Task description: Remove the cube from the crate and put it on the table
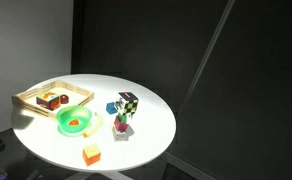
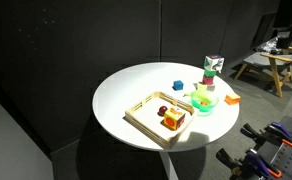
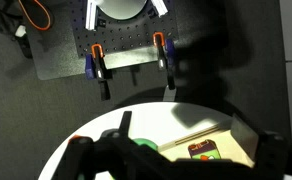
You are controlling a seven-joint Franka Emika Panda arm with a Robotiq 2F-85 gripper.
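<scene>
Shows the dark red ball (image 1: pixel 47 99) lying inside the crate (image 1: pixel 78 90), at the upper left of the table (image 1: pixel 146 130) in an exterior view. Lies close beside a brighter orange-yellow block (image 1: pixel 59 99) in the same tray; touching or apart, cannot tell.

From the opposite side, puts the crate (image 2: pixel 144 129) at the lower middle of the table (image 2: pixel 136 85), with the ball (image 2: pixel 162 110) toward the frame's centre and the orange-yellow block (image 2: pixel 172 122) just below and right of it.

Outside the crate, just beside its rim: a green bowl (image 1: pixel 74 121) (image 2: pixel 202 101) holding something orange. Further along the tabletop: a chequered cube (image 1: pixel 129 103) (image 2: pixel 213 66) standing upright, a small blue piece (image 1: pixel 111 108) (image 2: pixel 176 85) near it, and an orange block (image 1: pixel 91 154) (image 2: pixel 231 99) alone near the table's edge.

In the wrist view, looks down past the gripper (image 3: pixel 176 162), dark and blurred along the bottom of the frame. Spread wide, with the fingers (image 3: pixel 86 160) well apart and nothing pinched between them. Hangs well above the table, not touching anything. Between the fingers: the green bowl (image 3: pixel 141 145) and, right of it, part of the crate (image 3: pixel 221 143) with a reddish block inside. In the upper half: two orange-handled clamps (image 3: pixel 96 60) on a grey plate (image 3: pixel 61 55).
</scene>
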